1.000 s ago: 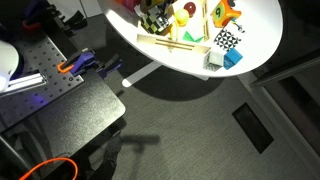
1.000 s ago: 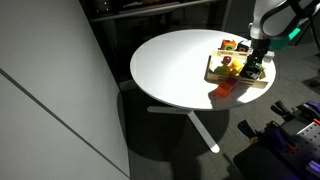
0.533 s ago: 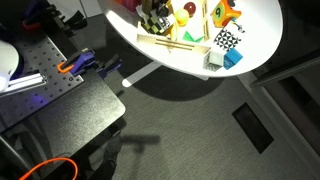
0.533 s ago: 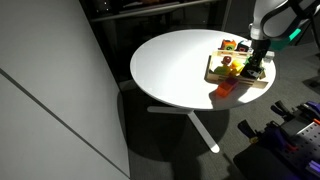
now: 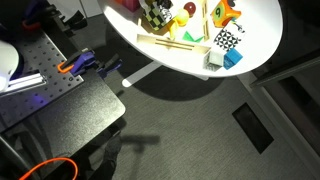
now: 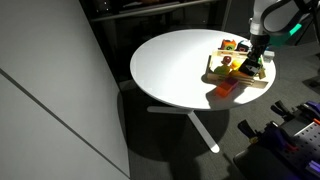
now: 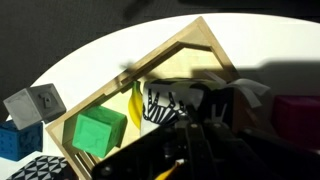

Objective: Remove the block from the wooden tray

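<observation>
In the wrist view I saw the block [image 7: 167, 103] inside the outline of the wooden tray [image 7: 160, 52]. It was just beside one yellow curved piece [image 7: 135, 106] and against the dark end effector [image 7: 200, 112]. Whether the end effector gripped the block, I could not tell. One green cube [image 7: 98, 131] lay in the tray. Outside it, on the desk [image 7: 100, 50], I counted one grey cube [image 7: 35, 103], one blue cube [image 7: 10, 140] and one paler chequered cube [image 7: 45, 170].

Round white table [image 6: 170, 65], dark floor [image 5: 200, 115], pale wall panel [image 6: 40, 105]
</observation>
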Robot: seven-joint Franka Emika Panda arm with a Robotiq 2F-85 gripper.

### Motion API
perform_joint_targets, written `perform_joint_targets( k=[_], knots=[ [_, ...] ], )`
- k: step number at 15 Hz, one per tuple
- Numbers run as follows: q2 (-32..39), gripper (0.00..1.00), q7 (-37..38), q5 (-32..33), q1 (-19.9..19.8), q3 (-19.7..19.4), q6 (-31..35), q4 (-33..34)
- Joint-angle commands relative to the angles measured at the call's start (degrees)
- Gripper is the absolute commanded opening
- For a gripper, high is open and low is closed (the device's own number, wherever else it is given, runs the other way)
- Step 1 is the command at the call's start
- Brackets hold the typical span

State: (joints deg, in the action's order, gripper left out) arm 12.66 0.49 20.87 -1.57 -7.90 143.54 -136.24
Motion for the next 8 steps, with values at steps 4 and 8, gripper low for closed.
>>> perform_joint_targets(
  k=[4,8],
  knots=[
    [-4.7,0.02,4.5,0.3,2.1,2.0,-1.9,1.6],
    [-4.6,0.02,5.1,-0.7,3.1,4.2,0.4,2.3]
  ],
)
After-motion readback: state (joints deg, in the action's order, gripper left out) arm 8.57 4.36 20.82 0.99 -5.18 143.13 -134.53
